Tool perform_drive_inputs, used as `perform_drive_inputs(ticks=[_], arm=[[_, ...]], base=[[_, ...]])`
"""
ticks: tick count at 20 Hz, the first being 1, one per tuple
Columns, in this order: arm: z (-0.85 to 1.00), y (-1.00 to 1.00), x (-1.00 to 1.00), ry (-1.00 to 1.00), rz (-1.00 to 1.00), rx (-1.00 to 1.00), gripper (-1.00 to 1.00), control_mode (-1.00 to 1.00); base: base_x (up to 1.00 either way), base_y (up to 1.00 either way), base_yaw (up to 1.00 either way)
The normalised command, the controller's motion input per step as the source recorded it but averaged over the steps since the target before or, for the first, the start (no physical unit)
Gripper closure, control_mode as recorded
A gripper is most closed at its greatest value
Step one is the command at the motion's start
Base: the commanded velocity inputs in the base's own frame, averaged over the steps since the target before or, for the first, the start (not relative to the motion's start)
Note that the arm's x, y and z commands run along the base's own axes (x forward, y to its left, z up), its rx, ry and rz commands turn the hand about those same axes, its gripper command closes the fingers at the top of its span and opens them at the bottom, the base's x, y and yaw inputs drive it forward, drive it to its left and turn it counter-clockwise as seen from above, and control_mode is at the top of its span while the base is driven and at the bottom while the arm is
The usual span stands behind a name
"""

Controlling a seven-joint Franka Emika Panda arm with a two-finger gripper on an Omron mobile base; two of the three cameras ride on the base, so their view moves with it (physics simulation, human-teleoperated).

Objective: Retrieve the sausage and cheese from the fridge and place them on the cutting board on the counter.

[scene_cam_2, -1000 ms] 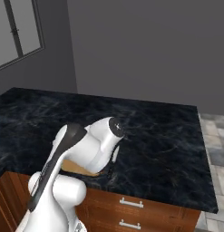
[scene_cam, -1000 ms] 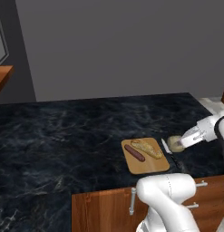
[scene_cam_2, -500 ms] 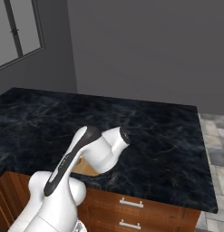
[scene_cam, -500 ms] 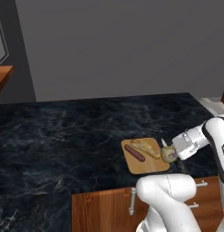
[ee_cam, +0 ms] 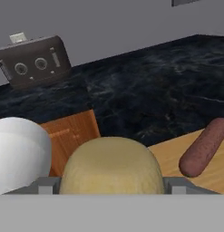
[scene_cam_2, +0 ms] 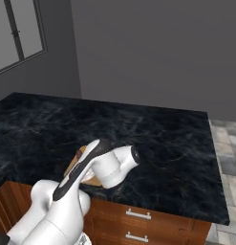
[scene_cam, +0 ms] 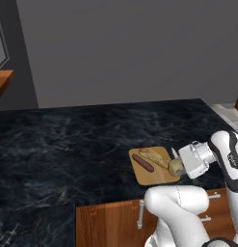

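Observation:
The cutting board (scene_cam: pixel 148 177) lies near the front edge of the black counter (scene_cam: pixel 67 144). On it rest the dark reddish sausage (scene_cam: pixel 143 163) and a longer tan crusty piece (scene_cam: pixel 154 157). My gripper (scene_cam: pixel 179 165) hovers at the board's right edge, shut on the pale yellow cheese (scene_cam: pixel 176 167). In the hand view the cheese (ee_cam: pixel 111 165) sits between my fingertips (ee_cam: pixel 45 185), just above the board (ee_cam: pixel 170 156), with the sausage (ee_cam: pixel 204 147) to its right. In the right base view my arm covers most of the board (scene_cam_2: pixel 72 166).
A dark toaster (ee_cam: pixel 34 61) stands far across the counter in the hand view. Reddish-brown cabinets with drawer handles (scene_cam_2: pixel 138 214) run under the counter's front edge. The counter ends at the right over a tiled floor (scene_cam_2: pixel 227 148).
My gripper has carried the cheese left and down, from beside the board to its right edge. The sausage and the crusty piece have stayed in place.

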Motion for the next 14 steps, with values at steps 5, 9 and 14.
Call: perform_drive_inputs(ticks=[5,9,14], arm=[[-0.33,0.02,0.24,-0.05,-0.09,0.04,1.0,-1.0],[-0.24,0.03,0.34,0.0,0.0,0.0,1.0,-1.0],[-0.22,-0.01,0.35,0.0,0.03,0.0,1.0,-1.0]], base=[[0.0,0.0,0.0],[0.0,0.0,0.0],[0.0,0.0,0.0]])
